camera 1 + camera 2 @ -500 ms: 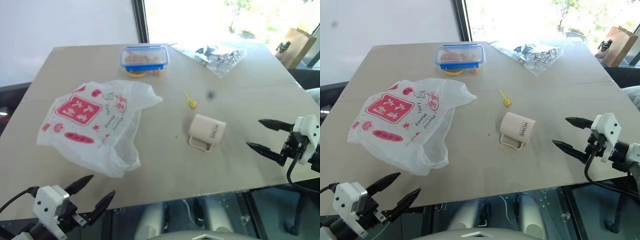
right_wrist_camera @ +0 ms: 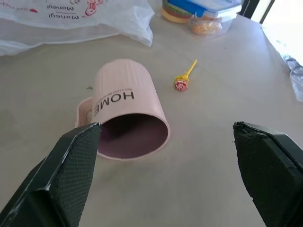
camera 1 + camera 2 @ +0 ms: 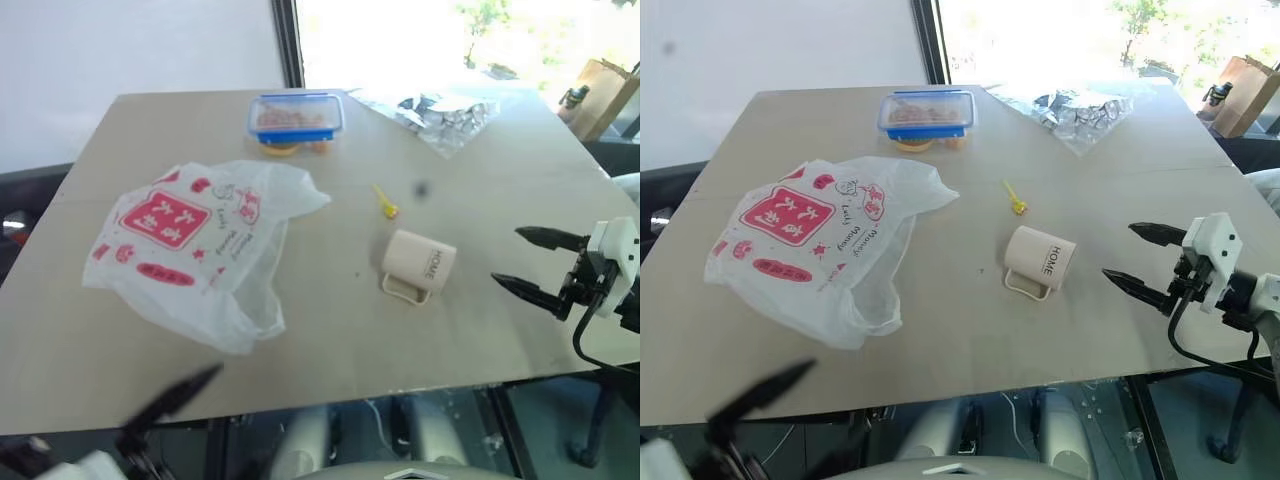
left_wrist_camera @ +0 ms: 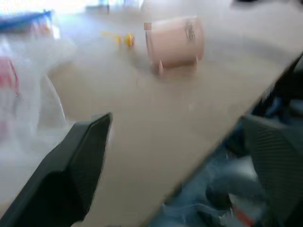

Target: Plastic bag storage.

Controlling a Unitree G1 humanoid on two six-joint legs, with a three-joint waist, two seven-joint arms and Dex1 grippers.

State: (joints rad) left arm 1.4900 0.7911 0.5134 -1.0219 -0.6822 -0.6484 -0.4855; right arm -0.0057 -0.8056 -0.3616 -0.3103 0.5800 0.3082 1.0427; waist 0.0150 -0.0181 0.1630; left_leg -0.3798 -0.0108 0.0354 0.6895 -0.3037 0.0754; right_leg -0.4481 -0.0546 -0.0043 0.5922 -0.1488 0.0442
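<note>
Approach step: both claws wide open, empty. The left claw point(image 3: 165, 400) must reach the plastic bag point(image 3: 195, 250) at eleven o'clock; the right claw point(image 3: 530, 265) waits.

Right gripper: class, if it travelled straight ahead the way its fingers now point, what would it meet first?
Most likely the pink mug. The right gripper is open, hovering over the table edge, and the mug lies on its side with its mouth facing the fingers. Height is hard to judge, so it might pass just above.
</note>
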